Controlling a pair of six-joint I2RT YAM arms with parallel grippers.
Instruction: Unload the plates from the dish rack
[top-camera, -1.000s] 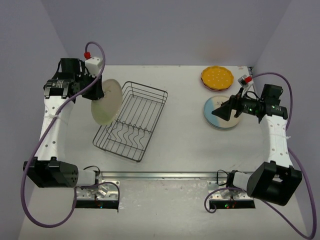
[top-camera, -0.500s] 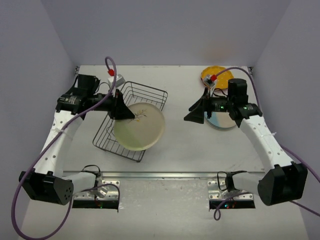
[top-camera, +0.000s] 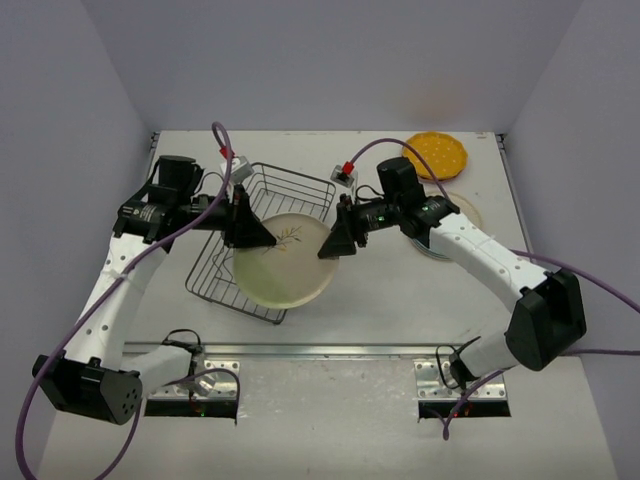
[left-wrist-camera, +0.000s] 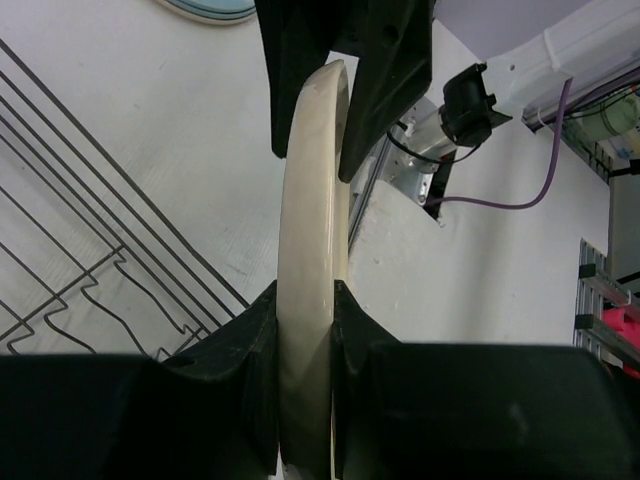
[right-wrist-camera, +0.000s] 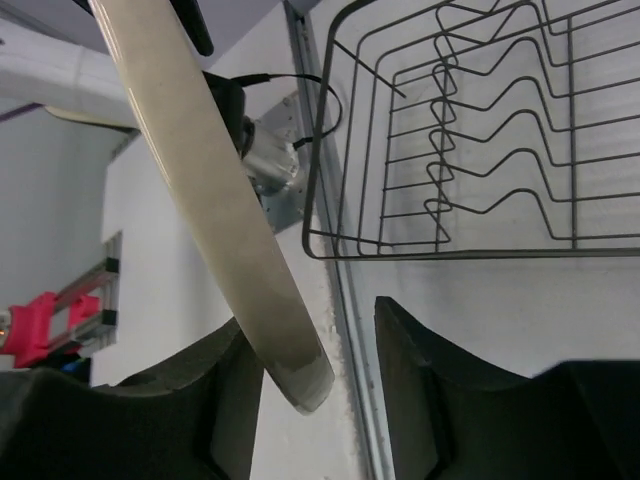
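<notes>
A pale green-cream plate (top-camera: 285, 262) with thin line marks hangs level above the near right part of the grey wire dish rack (top-camera: 300, 190). My left gripper (top-camera: 258, 235) is shut on the plate's left rim; in the left wrist view the plate (left-wrist-camera: 310, 250) stands edge-on, clamped between the fingers of the left gripper (left-wrist-camera: 307, 330). My right gripper (top-camera: 330, 245) is at the opposite rim. In the right wrist view the plate (right-wrist-camera: 200, 170) slants between the jaws of the right gripper (right-wrist-camera: 318, 370), lying against the left finger with a gap to the right one. The rack (right-wrist-camera: 470, 150) holds no plates.
An orange-yellow dotted plate (top-camera: 436, 152) lies at the back right. A stack of plates (top-camera: 462, 212) sits on the table behind the right arm. The cage walls close in the back and both sides.
The left arm has swung the plate from beside the rack's left end to over its near right part. The right arm came leftward from the plate stack to the plate's rim, its jaws narrowing.
</notes>
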